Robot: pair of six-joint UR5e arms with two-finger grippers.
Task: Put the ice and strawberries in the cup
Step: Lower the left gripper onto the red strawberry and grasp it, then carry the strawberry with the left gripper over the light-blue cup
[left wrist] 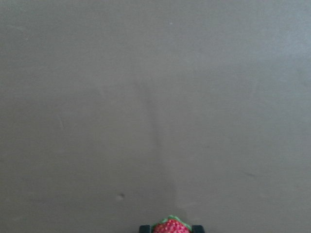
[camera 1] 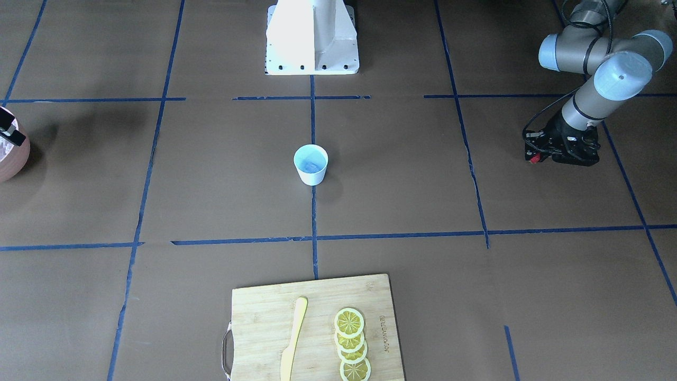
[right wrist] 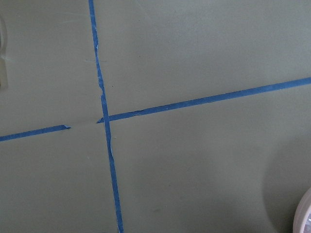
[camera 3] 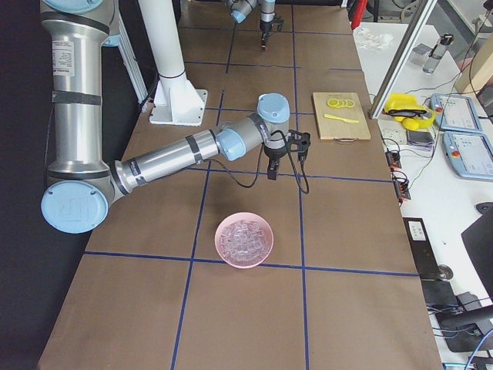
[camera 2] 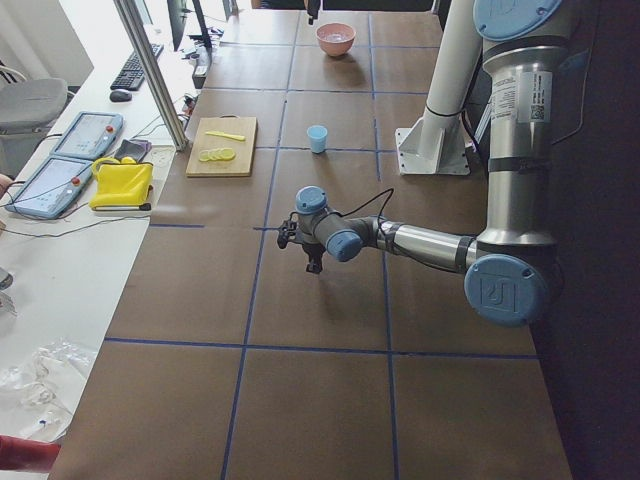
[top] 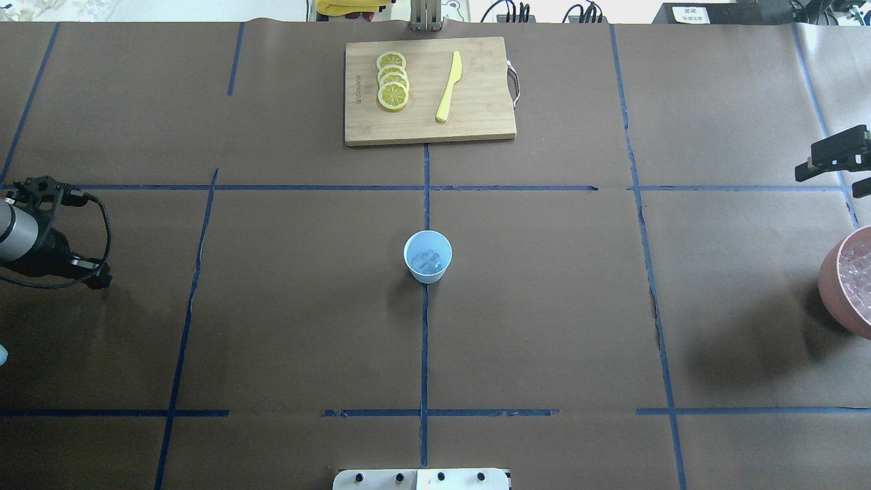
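clamped on the strawberry with the left gripper, well off to one side of the cup. ice cubes inside the cup. right gripper far off the cup's other side, seemingly empty; wide open.

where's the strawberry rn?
The strawberry is held in the left gripper, at the left wrist view's bottom edge; overhead, that gripper is at the far left, well apart from the cup.

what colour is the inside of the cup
Pale blue inside the cup, pale blue outside too; best seen in the overhead exterior view.
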